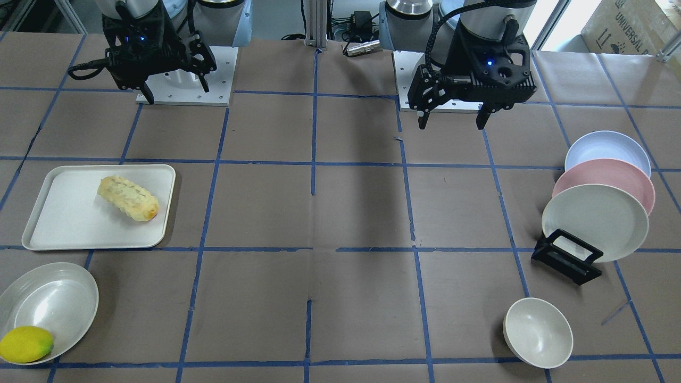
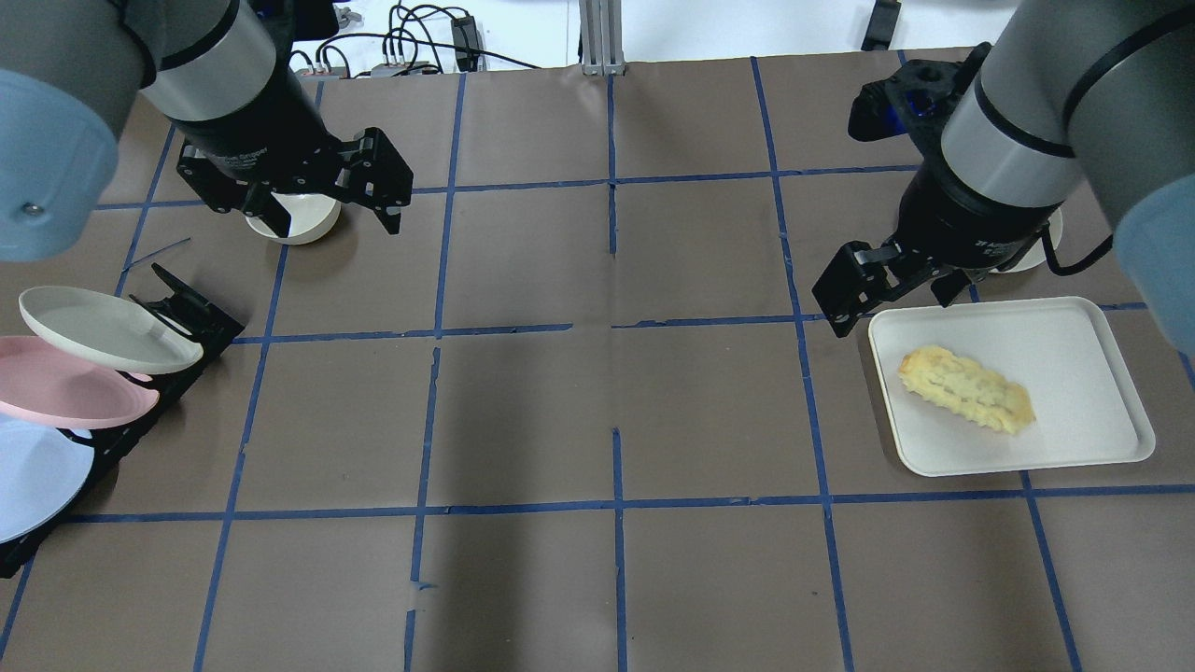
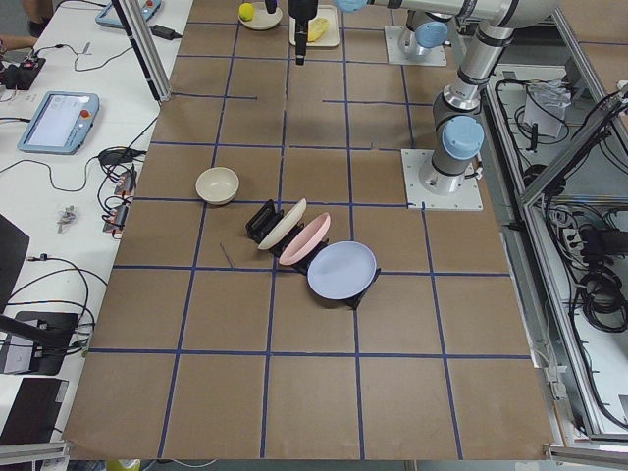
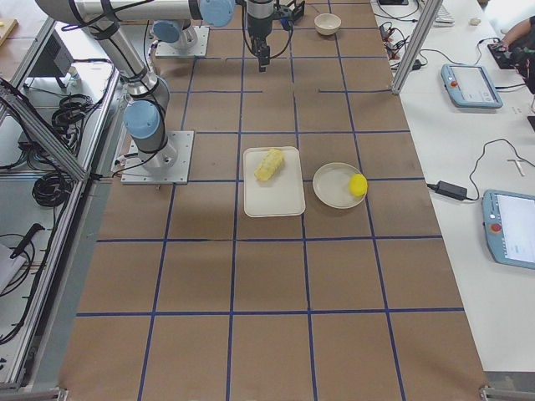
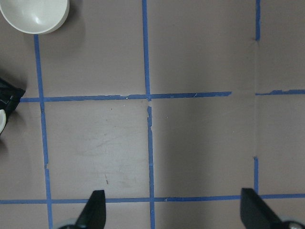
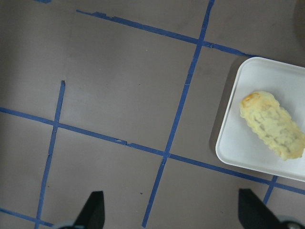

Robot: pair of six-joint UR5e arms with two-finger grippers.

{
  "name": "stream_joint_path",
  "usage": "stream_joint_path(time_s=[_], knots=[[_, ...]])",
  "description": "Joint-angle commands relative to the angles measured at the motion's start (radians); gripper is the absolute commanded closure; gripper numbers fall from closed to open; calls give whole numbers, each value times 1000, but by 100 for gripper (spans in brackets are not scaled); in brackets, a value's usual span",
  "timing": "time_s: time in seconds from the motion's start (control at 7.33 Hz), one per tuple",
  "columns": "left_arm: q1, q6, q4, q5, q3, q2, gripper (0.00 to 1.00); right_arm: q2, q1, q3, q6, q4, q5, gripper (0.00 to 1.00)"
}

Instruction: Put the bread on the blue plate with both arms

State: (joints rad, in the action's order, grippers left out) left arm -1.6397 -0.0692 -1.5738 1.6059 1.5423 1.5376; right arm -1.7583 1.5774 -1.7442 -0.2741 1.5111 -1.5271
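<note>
The bread (image 1: 127, 198) lies on a white tray (image 1: 53, 234); it also shows in the overhead view (image 2: 966, 401) and the right wrist view (image 6: 272, 125). The blue plate (image 1: 606, 149) leans rearmost in a black rack, also seen in the overhead view (image 2: 33, 476). My right gripper (image 2: 892, 313) is open and empty, hovering just beyond the tray's corner, apart from the bread. My left gripper (image 2: 331, 222) is open and empty, raised over the table near a small bowl, well away from the blue plate.
A pink plate (image 1: 612, 178) and a cream plate (image 1: 596, 221) lean in the same rack (image 1: 566, 260) in front of the blue one. A small cream bowl (image 1: 537, 332) stands nearby. A shallow dish (image 1: 48, 303) holds a lemon (image 1: 25, 344) beside the tray.
</note>
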Motion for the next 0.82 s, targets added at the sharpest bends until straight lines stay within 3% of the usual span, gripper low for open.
stream_joint_path(time_s=[0.0,0.14,0.41,0.55,0.68], knots=[[6,-1,-2,8,18,-29,0,-3,-10,-9,-16,0,1,0],[39,32,12,14,42,-31,0,-4,-7,-8,-14,-2,-1,0],[343,331,9,-15,105,-30,0,-32,-10,-8,-4,-86,-16,0],[489,454,-6,-102,113,-25,0,-27,-10,6,-2,-83,-1,0],[602,585,-53,-107,102,-7,0,-26,-11,8,-4,-83,1,0]])
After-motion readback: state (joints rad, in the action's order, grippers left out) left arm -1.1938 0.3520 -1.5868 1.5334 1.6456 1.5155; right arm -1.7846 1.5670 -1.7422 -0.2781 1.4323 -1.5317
